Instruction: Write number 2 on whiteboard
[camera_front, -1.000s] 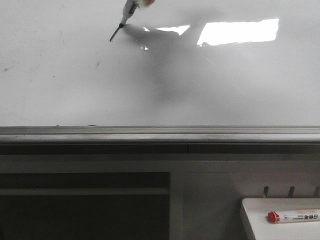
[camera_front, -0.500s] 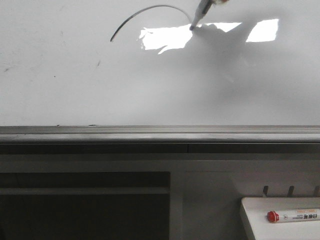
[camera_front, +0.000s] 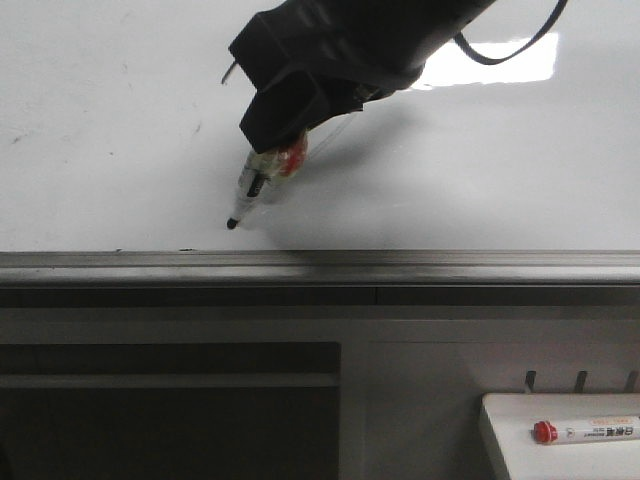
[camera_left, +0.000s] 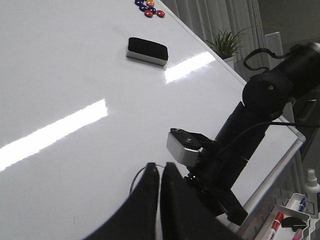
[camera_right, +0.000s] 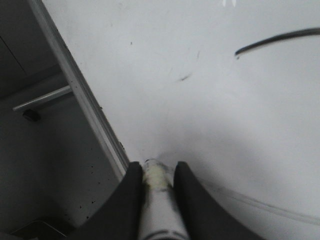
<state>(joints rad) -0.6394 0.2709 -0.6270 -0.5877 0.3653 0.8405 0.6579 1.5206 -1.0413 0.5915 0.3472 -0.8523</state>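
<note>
- Right gripper (camera_right: 155, 172): jaws closed snugly on the marker (camera_front: 262, 183), barrel between the two fingers, tip touching the whiteboard (camera_front: 120, 120) just above its grey lower rail (camera_front: 320, 268).
- Left gripper (camera_left: 159, 172): fingers nearly together, nothing between them; it hangs off the board, idle.
- The number 2 (camera_right: 277, 40): only its curved top shows plainly; a faint diagonal line runs to the tip in the right wrist view. The arm hides the rest in the front view. No base stroke visible.
- Risk: tip sits very near the rail; a base sweep drifting lower would ride onto the metal and break the line.
- Risk: uneven pressure. Too light gives a faint or skipped base; too hard could slide the barrel within the jaws.
- Risk: arm blocks the front view, so stroke quality is hard to check.
- Red-capped marker (camera_front: 585, 432) in the tray (camera_front: 500, 440) lies well apart, no interference.
</note>
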